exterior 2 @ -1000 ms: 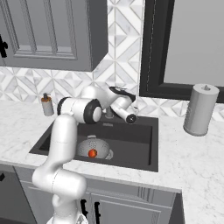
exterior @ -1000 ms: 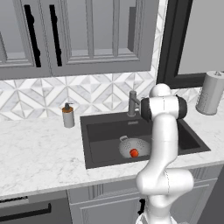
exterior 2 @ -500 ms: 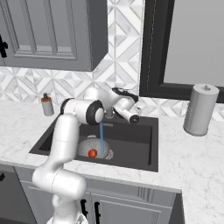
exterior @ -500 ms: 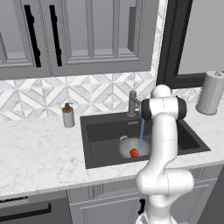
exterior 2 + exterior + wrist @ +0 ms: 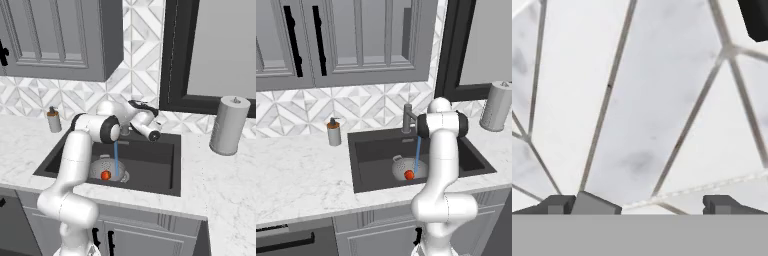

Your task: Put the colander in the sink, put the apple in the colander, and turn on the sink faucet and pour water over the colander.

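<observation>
While water (image 5: pixel 417 154) runs, the colander (image 5: pixel 402 166) sits below the pincer (image 5: pixel 155 129) (jaws wide).

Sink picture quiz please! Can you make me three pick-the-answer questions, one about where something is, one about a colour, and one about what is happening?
1. Where is the apple?
A. on the counter
B. in the colander
C. on the paper towel roll

2. What colour is the sink?
A. white
B. yellow
C. dark charcoal

3. What is the sink faucet doing?
A. running water
B. staying dry
C. lying flat on the counter

Answers:
1 B, the red fruit sits inside the holey grey bowl.
2 C, the basin is nearly black.
3 A, a blue stream falls into the colander.
</observation>
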Available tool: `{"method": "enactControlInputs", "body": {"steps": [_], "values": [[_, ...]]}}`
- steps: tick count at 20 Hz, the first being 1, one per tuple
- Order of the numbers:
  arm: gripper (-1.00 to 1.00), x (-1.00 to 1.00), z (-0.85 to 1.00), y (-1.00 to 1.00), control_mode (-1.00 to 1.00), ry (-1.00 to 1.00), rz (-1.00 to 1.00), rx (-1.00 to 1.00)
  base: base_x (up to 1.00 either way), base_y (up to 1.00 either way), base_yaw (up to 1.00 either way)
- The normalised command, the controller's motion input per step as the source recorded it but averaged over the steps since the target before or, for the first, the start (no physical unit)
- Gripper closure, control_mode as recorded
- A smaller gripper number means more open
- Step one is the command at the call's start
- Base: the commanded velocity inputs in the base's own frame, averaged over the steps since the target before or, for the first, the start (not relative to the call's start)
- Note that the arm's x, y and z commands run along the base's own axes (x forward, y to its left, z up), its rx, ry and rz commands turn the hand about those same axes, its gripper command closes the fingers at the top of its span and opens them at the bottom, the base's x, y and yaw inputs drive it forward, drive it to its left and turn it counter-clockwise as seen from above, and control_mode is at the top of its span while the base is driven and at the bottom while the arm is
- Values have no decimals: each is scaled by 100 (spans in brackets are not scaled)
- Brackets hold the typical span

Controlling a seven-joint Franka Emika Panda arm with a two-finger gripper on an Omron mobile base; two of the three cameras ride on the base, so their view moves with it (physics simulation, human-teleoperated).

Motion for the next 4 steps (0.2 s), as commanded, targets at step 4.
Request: {"method": "enactControlInputs", "body": {"steps": [4], "values": [[-100,0,0,-32,-100,5,0,0,0,0,0]]}}
